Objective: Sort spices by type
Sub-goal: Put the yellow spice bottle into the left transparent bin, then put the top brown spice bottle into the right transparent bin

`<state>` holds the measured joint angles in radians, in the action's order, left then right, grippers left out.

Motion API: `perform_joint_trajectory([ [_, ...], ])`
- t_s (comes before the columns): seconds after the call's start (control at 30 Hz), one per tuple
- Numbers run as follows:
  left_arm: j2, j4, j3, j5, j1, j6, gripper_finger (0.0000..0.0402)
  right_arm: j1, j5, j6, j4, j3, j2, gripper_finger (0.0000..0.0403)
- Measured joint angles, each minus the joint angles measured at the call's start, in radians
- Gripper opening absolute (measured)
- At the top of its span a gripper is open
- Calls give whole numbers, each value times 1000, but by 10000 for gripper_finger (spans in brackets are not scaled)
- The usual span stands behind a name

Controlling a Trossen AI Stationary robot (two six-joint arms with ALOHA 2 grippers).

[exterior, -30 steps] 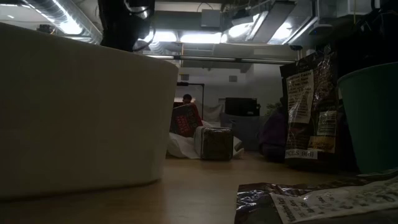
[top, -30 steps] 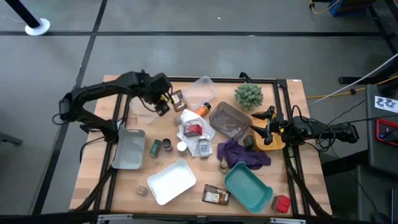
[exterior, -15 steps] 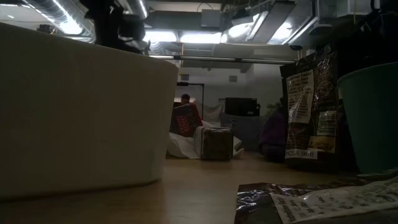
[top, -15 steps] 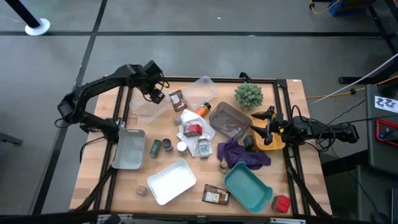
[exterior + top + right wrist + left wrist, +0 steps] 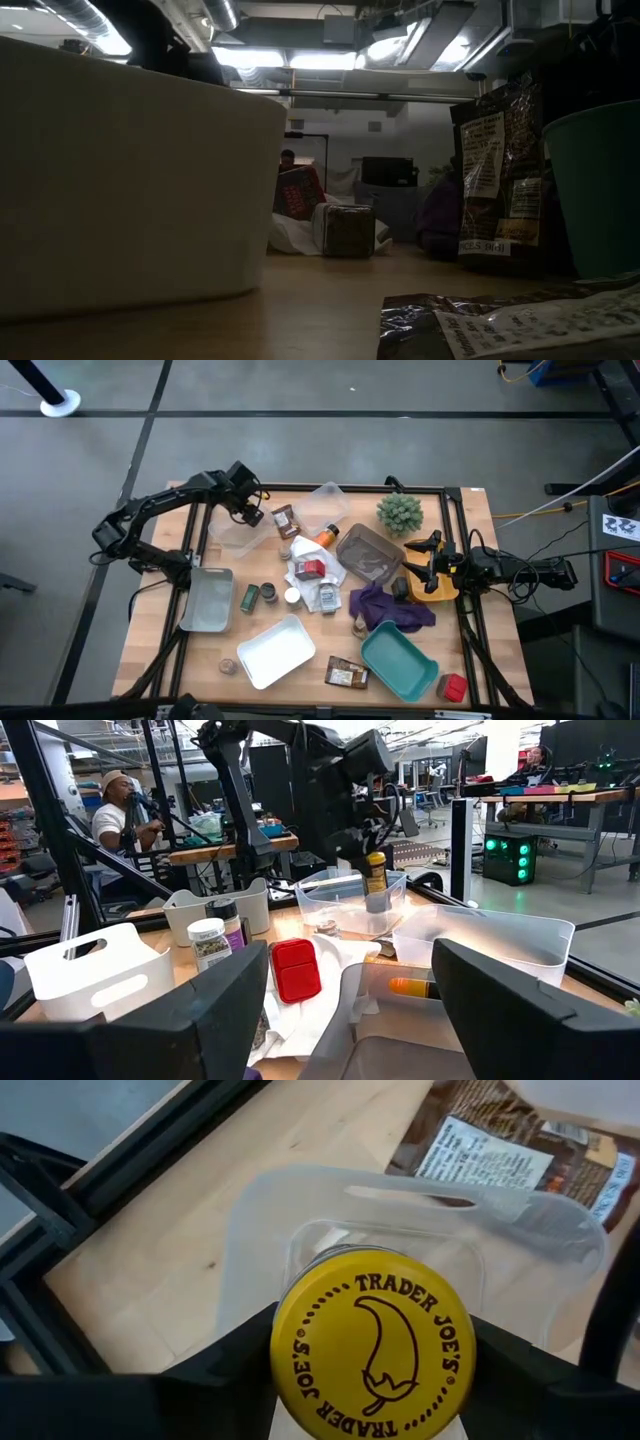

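We see the left tool [image 5: 245, 503] pinching a yellow-capped jar [image 5: 372, 1343] above the clear tray [image 5: 232, 532]; the right tool [image 5: 424, 565] waits spread at the surface's [image 5: 470, 622] right.

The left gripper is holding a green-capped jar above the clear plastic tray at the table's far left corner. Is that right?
Not quite: the cap is yellow, not green. The left wrist view shows the left gripper shut on a yellow-capped jar above the clear plastic tray; the high view places it at the far left corner.

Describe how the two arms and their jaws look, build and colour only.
Both arms are black, jointed tube segments. The left arm ends in a blocky black gripper with broad matte jaws. The right arm trails loose black cables and carries orange-yellow parts by its gripper, whose wide jaws are also dark. No markings visible.
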<state>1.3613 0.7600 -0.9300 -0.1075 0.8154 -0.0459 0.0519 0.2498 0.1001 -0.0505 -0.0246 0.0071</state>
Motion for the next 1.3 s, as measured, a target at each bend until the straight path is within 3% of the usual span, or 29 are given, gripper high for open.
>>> perform_joint_trajectory([
  [0.4,3,-44,8,-54,-1,-60,273,0,0,0,0,0,0,282],
  [0.93,3,-37,-128,-50,-8,-2,276,0,0,0,0,0,0,282],
  [1.1,3,-49,-167,50,-58,2,276,0,0,0,0,0,0,282],
  [1.3,3,-29,-168,148,-198,60,276,0,0,0,0,0,0,282],
])
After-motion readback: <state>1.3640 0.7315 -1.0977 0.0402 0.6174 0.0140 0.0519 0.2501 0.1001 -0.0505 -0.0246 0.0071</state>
